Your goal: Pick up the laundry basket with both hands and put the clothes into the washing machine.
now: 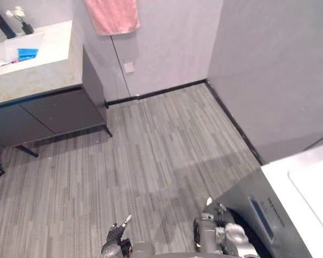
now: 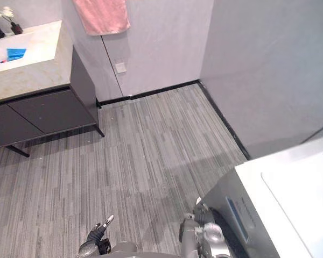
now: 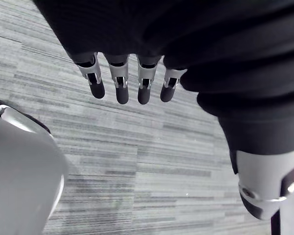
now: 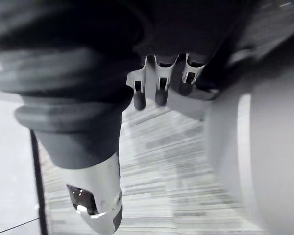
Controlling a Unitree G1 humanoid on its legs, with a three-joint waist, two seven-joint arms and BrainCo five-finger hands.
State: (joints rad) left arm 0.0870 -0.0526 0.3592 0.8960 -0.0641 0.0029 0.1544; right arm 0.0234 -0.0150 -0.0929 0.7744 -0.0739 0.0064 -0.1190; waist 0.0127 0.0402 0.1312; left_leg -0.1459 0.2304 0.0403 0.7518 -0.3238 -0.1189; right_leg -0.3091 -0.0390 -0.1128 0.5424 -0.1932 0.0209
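The left hand (image 3: 121,81) and right hand (image 4: 160,90) hang low over the grey striped plank floor (image 1: 167,145), fingers loosely straight, holding nothing. The white-topped grey washing machine (image 1: 307,204) stands near the right hand.

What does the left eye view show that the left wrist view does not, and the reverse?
The left eye view adds the hanging pink towel, the sink counter over a dark cabinet, the washing machine at lower right and the right hand near it. The left wrist view adds a close look at the left hand: fingers straight, holding nothing. Both share the left hand and the grey striped floor.
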